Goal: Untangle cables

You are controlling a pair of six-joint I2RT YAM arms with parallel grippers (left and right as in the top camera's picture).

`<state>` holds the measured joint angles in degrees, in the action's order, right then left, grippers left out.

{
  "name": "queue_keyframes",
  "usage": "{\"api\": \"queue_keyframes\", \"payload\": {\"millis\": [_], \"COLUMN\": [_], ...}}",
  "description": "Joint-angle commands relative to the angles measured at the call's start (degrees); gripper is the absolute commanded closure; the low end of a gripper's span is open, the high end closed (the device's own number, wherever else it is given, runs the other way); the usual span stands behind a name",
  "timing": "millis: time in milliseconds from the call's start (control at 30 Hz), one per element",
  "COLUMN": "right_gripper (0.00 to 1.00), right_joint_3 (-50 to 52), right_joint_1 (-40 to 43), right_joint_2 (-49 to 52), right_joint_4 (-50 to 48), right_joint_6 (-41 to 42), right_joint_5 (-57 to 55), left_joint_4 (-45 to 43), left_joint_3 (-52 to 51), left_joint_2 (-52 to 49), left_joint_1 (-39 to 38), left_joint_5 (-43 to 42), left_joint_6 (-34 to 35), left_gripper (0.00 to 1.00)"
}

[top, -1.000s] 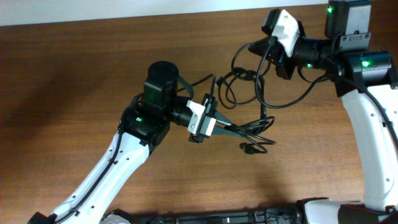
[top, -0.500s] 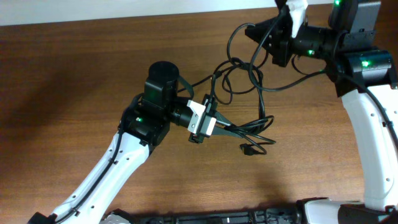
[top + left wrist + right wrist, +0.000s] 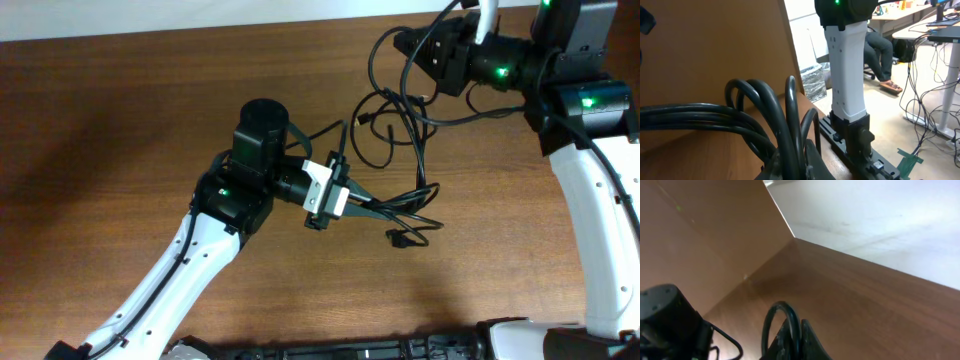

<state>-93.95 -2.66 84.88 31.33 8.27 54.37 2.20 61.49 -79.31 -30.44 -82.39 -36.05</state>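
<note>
Left fingers (image 3: 365,203): closed tight on a bundle of several strands, near the middle of the bench (image 3: 120,120).
Right fingers (image 3: 408,47): pinched shut on one strand, near the far edge of the bench on the right side.
Cables (image 3: 405,203): strung between the two arms. Loose loops cross each other beneath the right fingers, and strands run from there down to the bundle at the left fingers.
Plug end (image 3: 400,238): hangs in the air just beside the bundle, on the near side.
Left wrist view: thick black strands (image 3: 700,117) run side by side into the fingers, then curl upward in loops.
Right wrist view: a single black loop (image 3: 771,325) arches up out of the closed fingers (image 3: 802,342).
</note>
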Motion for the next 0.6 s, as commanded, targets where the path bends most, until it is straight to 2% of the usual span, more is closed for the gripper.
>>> {"api": "queue_keyframes", "payload": {"millis": [0, 333, 567], "right_gripper": [0.96, 0.96, 0.96], "right_joint_3": [-0.72, -0.72, -0.72], "right_joint_1": [0.11, 0.11, 0.07], "right_joint_2": [-0.17, -0.17, -0.17], "right_joint_4": [-1.46, -4.22, -7.34], "right_joint_6": [5.95, 15.76, 26.73], "right_joint_5": [0.79, -0.39, -4.24], "left_joint_4": [0.11, -0.09, -0.20], "left_joint_3": [0.44, 0.44, 0.44], "left_joint_2": [0.13, 0.11, 0.11], "left_joint_1": [-0.17, -1.14, -5.70], "left_joint_5": [-0.26, 2.51, 13.94], "left_joint_6": [-0.87, -0.87, -0.87], "left_gripper": [1.00, 1.00, 1.00]}}
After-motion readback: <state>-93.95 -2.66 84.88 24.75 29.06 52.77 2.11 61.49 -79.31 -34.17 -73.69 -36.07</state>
